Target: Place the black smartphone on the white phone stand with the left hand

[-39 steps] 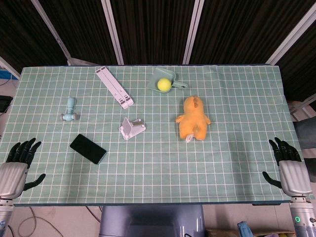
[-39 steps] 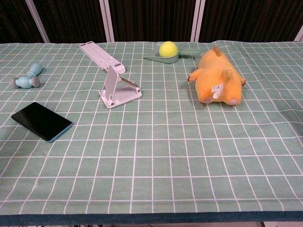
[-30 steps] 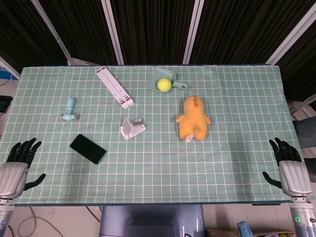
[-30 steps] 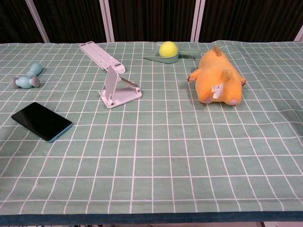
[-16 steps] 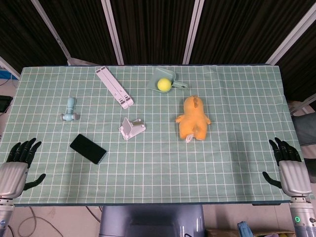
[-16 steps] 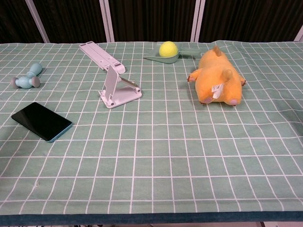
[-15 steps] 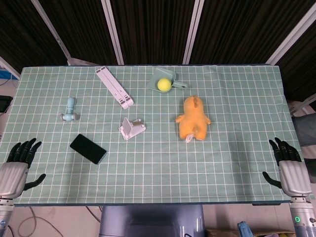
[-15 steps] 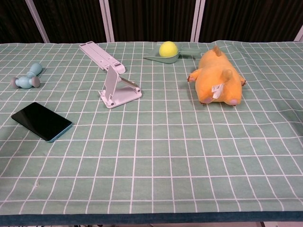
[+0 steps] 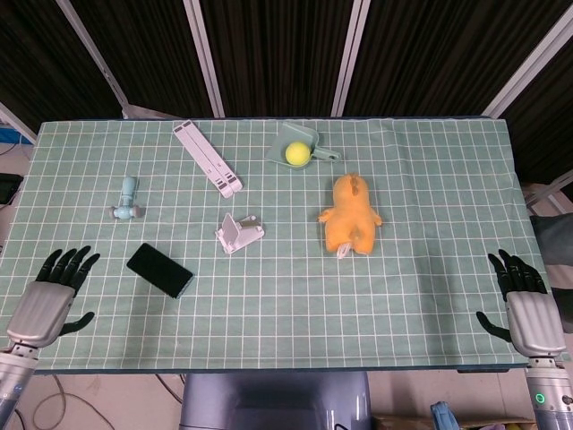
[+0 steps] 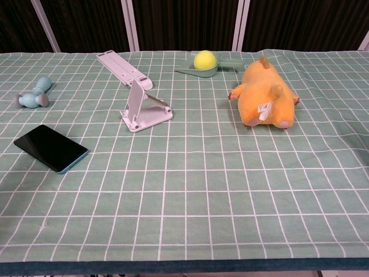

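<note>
Since half a second ago, the left hand (image 9: 47,300) has shifted inward over the near left edge of the worktop (image 9: 430,179), closer to the black smartphone (image 9: 159,270); everything else lies as it did. Its fingers (image 9: 72,262) are spread and hold nothing. The right hand (image 9: 528,309) hovers at the near right corner, also spread and empty.

Only the head view shows the two hands; the chest view shows neither. The chest view reveals instead that the white phone stand (image 10: 144,107) has its back plate raised at a tilt above a flat base, which from above reads as a small folded shape.

The smartphone lies flat, screen up, glossy black with a thin teal edge visible in the chest view (image 10: 51,148), set at an angle to the grid of the green checked cloth. It sits to the left of the stand, apart from it, near the left hand.
</note>
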